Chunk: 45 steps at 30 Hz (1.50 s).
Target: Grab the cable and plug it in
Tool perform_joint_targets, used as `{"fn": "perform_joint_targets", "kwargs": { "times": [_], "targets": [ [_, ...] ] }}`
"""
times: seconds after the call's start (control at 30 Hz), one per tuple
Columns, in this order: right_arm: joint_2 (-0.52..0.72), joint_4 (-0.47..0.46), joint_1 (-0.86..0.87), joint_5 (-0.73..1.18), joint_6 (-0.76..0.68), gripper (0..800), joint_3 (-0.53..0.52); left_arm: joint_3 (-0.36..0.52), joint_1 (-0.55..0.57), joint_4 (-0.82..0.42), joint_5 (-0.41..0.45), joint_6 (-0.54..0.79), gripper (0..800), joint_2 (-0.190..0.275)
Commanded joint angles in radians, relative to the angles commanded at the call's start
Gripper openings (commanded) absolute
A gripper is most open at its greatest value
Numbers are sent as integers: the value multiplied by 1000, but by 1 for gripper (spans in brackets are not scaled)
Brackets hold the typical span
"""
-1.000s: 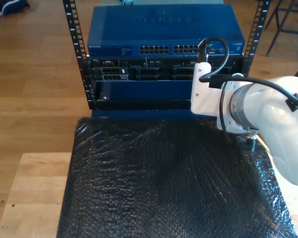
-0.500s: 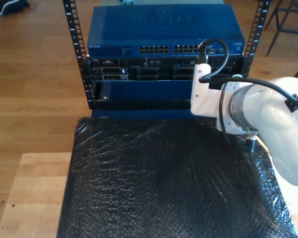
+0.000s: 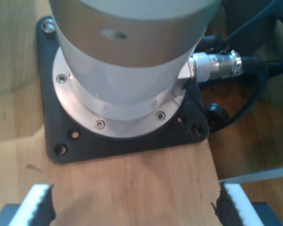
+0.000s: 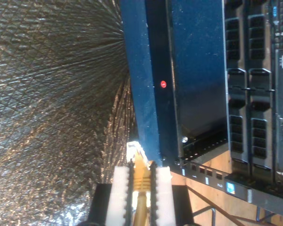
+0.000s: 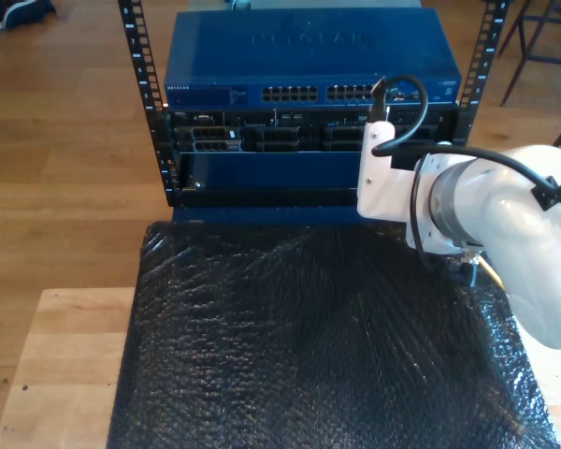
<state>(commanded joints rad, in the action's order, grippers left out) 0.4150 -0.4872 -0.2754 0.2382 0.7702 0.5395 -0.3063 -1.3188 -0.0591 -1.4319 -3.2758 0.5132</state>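
Between the white pads of my second gripper we find the cable clamped, plug just ahead, near the blue rack unit. Light, limp; hold behind the fragile plug. My first gripper stands released.

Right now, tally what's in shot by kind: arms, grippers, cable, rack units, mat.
Arms: 2, one white arm at the exterior view's right, one arm base on the wooden table
Grippers: 2, my first gripper open, my second gripper shut on the cable
Cable: 1
Rack units: 3, blue switch topmost
Mat: 1
Total: 9
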Motion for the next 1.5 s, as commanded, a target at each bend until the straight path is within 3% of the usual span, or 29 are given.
{"fn": "perform_joint_targets", "kwargs": {
  "times": [0.13,0.4,0.57,0.73,0.97,1.2,1.5],
  "targets": [
    [-8,0,2,-21,2,1,-2,3,-37,-2,15,23,799,0],
    [-23,2,0,-28,-2,1,6,55,-109,0,126,106,799,8],
    [-41,3,2,-74,0,1,0,72,-112,5,149,144,798,8],
    [-52,2,3,-106,2,1,-9,123,-112,6,235,147,799,3],
    [-83,2,5,-155,2,1,6,133,-112,6,256,180,799,-3],
    [-120,0,28,-295,6,2,8,196,-114,28,381,206,799,-2],
    [-203,-2,46,-359,8,2,32,195,-114,68,379,207,800,-15]
  ]
}}
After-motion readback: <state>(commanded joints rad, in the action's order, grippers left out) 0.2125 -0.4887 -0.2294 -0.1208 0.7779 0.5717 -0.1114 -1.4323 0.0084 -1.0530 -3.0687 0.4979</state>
